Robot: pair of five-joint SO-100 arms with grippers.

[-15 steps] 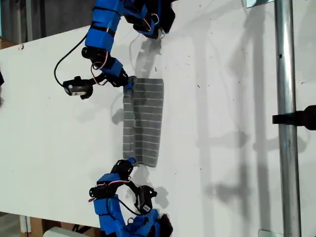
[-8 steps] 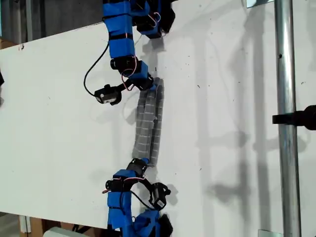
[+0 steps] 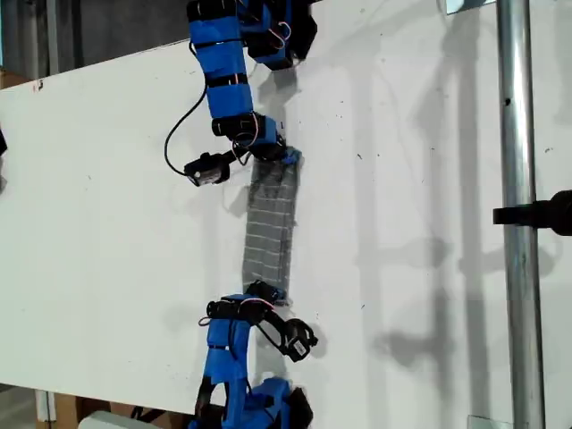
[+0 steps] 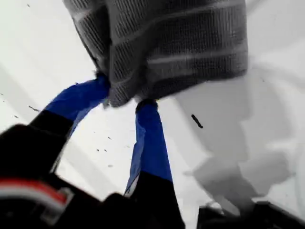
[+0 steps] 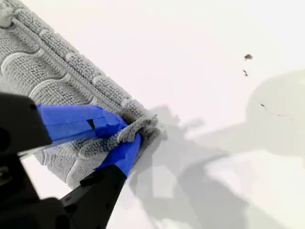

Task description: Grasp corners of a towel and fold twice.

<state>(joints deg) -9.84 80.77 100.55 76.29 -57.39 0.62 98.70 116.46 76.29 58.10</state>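
The towel [image 3: 271, 223] is a grey cloth with thin white stripes. It lies as a narrow folded strip on the white table [image 3: 107, 232] between two blue arms. One arm's gripper [image 3: 286, 158] holds the strip's far end, the other arm's gripper [image 3: 264, 290] its near end. I cannot tell which arm is which. My first gripper [image 4: 121, 98] is shut on a towel corner [image 4: 119, 93], with the cloth [image 4: 162, 43] bunched above its fingertips. My second gripper [image 5: 133, 131] is shut on a corner [image 5: 138, 126] of the towel [image 5: 43, 71], which lies flat there.
A metal pole [image 3: 518, 179] with a black clamp [image 3: 545, 213] crosses the exterior view's right side. The table's edge runs along that view's upper left. Small dark specks [image 5: 248, 57] mark the tabletop.
Both arms have swung toward the exterior view's right, carrying the towel's edge across. The wide cloth has become a narrow strip.
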